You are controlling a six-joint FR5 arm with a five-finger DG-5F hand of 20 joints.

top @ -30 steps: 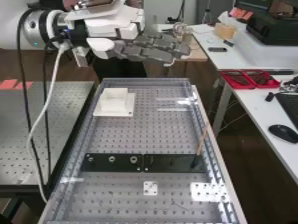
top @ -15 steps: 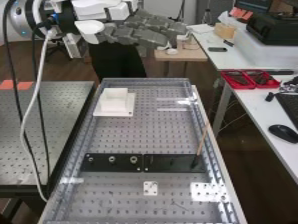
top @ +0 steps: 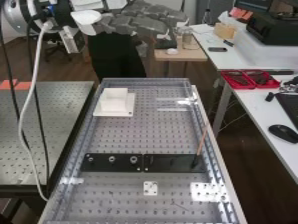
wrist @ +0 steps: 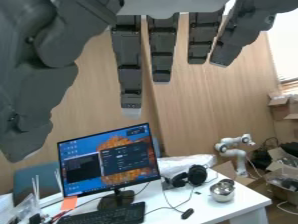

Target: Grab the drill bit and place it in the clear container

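Right, the hand (top: 136, 21) hangs released, fingers straight, up past the far end of the perforated desk (top: 159, 135). Down there, well apart from it, a slim rod (top: 201, 142) tilts, its foot at a flat black plate (top: 169, 163); whether that's the drill bit, I can't tell. Beyond sits a square white box (top: 114, 101). The arm (top: 20, 17) is cut off.
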